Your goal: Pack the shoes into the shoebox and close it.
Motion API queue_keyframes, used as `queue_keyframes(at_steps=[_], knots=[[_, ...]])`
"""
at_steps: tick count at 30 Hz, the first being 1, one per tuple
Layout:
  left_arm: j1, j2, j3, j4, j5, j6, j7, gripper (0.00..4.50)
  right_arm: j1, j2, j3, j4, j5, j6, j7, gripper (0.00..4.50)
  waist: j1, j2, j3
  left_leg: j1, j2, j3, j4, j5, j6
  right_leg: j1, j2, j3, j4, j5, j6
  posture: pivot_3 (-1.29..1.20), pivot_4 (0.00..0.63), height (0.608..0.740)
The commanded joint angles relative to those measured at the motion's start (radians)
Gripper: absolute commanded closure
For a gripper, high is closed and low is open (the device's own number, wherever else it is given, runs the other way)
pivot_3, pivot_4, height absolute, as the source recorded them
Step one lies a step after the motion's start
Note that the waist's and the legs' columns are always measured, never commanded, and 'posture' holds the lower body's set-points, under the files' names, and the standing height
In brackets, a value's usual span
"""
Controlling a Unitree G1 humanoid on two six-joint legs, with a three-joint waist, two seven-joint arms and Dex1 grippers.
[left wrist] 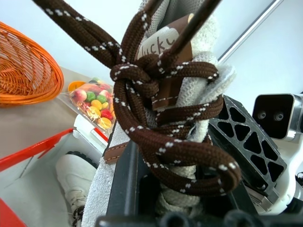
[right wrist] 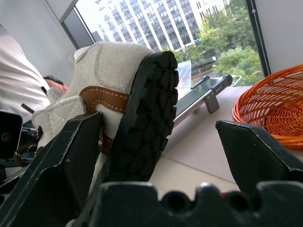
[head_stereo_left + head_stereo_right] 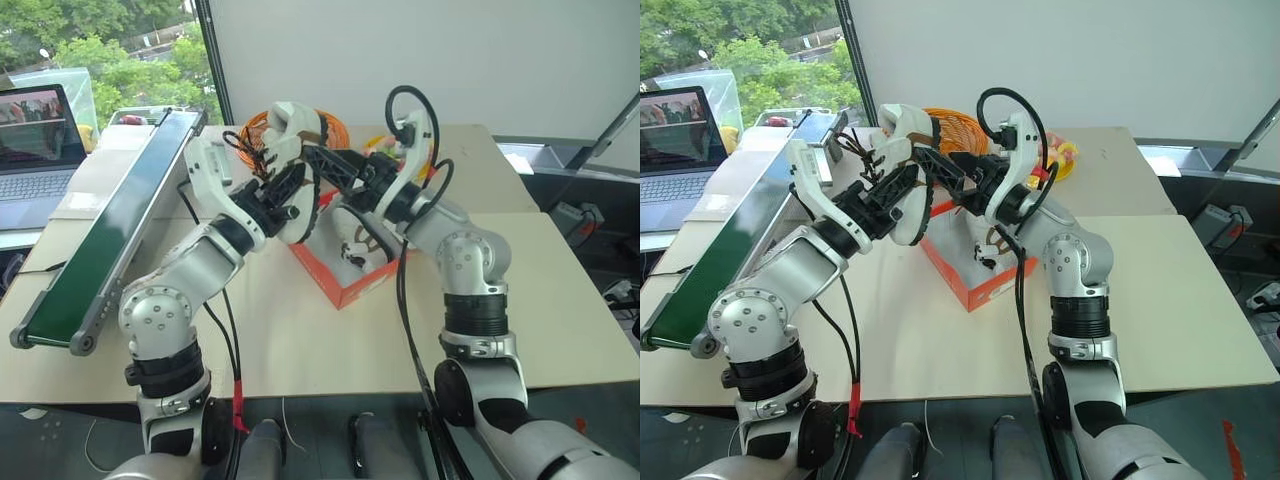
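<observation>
While the left gripper [image 3: 283,190] pinches the cream suede sneaker [image 3: 290,135] above the red-orange cardboard shoebox [image 3: 345,283], keep the right gripper [image 2: 156,142] spread; next, lower it beside the sneaker [image 1: 75,177] already inside.

Beige table [image 3: 300,340] bears shoebox [image 3: 345,285], wicker basket [image 3: 960,130], conveyor [image 3: 110,240]
</observation>
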Motion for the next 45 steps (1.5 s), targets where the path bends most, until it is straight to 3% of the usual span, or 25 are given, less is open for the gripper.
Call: queue_keyframes(at_steps=[1,4,7,17,22,24,25,26,30,33,35,45], knots=[[0.034,0.019,-0.124,-0.061,0.015,0.008,-0.108,4.07,-0.067,0.017,-0.008,0.002,0.026,-0.021,0.003,0.00,-0.001,0.000,0.000,0.000,0.000,0.000,0.000,0.000,0.000,0.000,0.000,0.000,0.000,0.000,0.000,0.00,0.150,0.740],[0.070,0.058,-0.182,-0.061,0.057,0.000,-0.182,4.07,-0.083,0.021,-0.017,0.018,0.030,-0.019,0.001,0.00,-0.002,0.000,0.000,0.000,0.000,0.000,0.000,0.000,0.000,0.000,0.000,0.000,0.000,0.000,0.000,0.00,0.150,0.740],[0.074,0.059,-0.214,-0.054,0.087,-0.023,-0.214,4.09,-0.093,0.031,-0.030,0.039,0.034,-0.015,-0.015,0.75,0.002,0.001,0.001,-0.001,0.000,0.000,0.000,0.000,0.000,0.000,0.000,0.000,0.000,0.000,0.000,0.00,0.150,0.740],[0.007,0.041,-0.175,-0.024,0.078,-0.043,-0.213,4.09,-0.078,0.046,-0.036,0.020,0.024,0.005,-0.061,4.01,-0.002,0.002,0.001,-0.001,0.000,0.000,0.000,0.000,0.000,-0.001,0.000,0.000,-0.001,0.000,0.000,0.00,0.150,0.740],[0.041,0.054,-0.156,-0.031,0.082,-0.043,-0.210,4.09,-0.084,0.016,-0.047,0.019,0.018,0.001,-0.068,4.01,-0.001,0.002,0.001,-0.001,0.000,0.000,0.000,0.000,0.000,-0.001,0.000,0.000,-0.001,0.000,0.000,0.00,0.150,0.740],[0.056,0.067,-0.140,-0.033,0.093,-0.051,-0.210,4.09,-0.085,-0.005,-0.056,0.008,0.024,0.010,-0.068,3.49,-0.001,0.002,0.001,-0.001,0.000,0.000,0.000,0.000,0.000,-0.001,0.000,0.000,-0.001,0.000,0.000,0.00,0.150,0.740],[0.060,0.076,-0.131,-0.029,0.108,-0.062,-0.212,4.09,-0.081,-0.020,-0.050,-0.010,0.032,0.024,-0.055,3.49,-0.001,0.002,0.001,-0.001,0.000,0.000,0.000,0.000,0.000,-0.001,0.000,0.000,-0.001,0.000,0.000,0.00,0.150,0.740],[0.061,0.086,-0.125,-0.024,0.128,-0.075,-0.219,4.09,-0.079,-0.031,-0.047,-0.020,0.034,0.034,-0.051,2.88,-0.001,0.002,0.001,-0.002,0.000,0.000,0.000,0.000,0.000,-0.001,0.000,0.000,-0.001,0.000,0.000,0.00,0.150,0.740],[0.065,0.177,-0.190,-0.034,0.301,-0.178,-0.315,4.09,-0.085,-0.048,-0.089,-0.027,0.107,0.136,-0.085,1.61,-0.003,0.002,0.001,-0.001,0.000,0.000,0.000,0.000,0.000,-0.001,0.001,0.000,-0.001,0.000,0.000,0.00,0.150,0.740],[0.067,0.194,-0.219,-0.031,0.378,-0.249,-0.352,4.09,-0.088,-0.057,-0.134,-0.013,0.171,0.203,-0.107,0.54,0.000,0.002,0.001,-0.001,0.000,0.000,0.000,0.000,0.000,0.000,0.001,0.000,-0.001,0.000,0.000,0.00,0.150,0.740],[0.066,0.200,-0.230,-0.027,0.427,-0.287,-0.368,4.09,-0.087,-0.069,-0.153,-0.006,0.194,0.237,-0.122,0.06,0.003,0.002,0.001,-0.002,0.000,0.000,0.000,0.000,0.000,0.000,0.001,0.000,-0.003,0.000,0.000,0.00,0.150,0.740],[0.050,0.185,-0.241,0.030,0.562,-0.398,-0.421,4.09,-0.085,-0.026,-0.252,-0.043,0.418,0.379,-0.238,0.06,-0.002,0.002,0.001,-0.003,0.001,0.000,-0.002,-0.001,0.001,-0.001,0.001,0.000,-0.006,0.000,0.000,0.00,0.150,0.740]])
